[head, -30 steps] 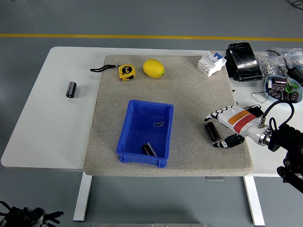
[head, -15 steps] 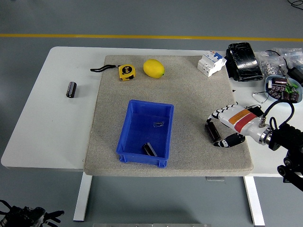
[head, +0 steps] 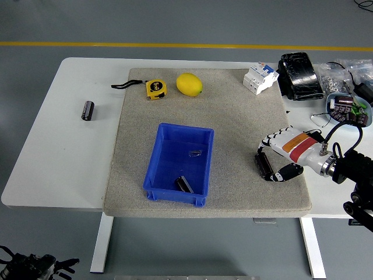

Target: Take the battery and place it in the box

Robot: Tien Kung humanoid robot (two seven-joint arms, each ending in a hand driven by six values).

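— Since a second ago our right hand (head: 278,157) has drawn in around the battery (head: 263,165): the white fingers (head: 270,142) that stood clear above it now curl over its far end, and the thumb presses in from the near side. Would we call that a grip?

— We would say the hand is closing on it, fingers and thumb on either side, though the battery lies on the grey mat (head: 233,116) and we cannot tell that it has left the surface.

— And where does it sit relative to the box (head: 166,151)?

— Well apart, to the right of it, near the mat's right edge. The blue box stands in the mat's lower middle, with a dark battery-like piece (head: 183,184) near its front wall and a small clear scrap (head: 195,153) further back.

— What else do we see?

— A second dark cylinder (head: 87,109) on the bare white table (head: 58,146) at the left, a yellow tape measure (head: 155,88) beside a lemon (head: 189,84) at the mat's far edge, and a white breaker (head: 259,77) at the far right corner.
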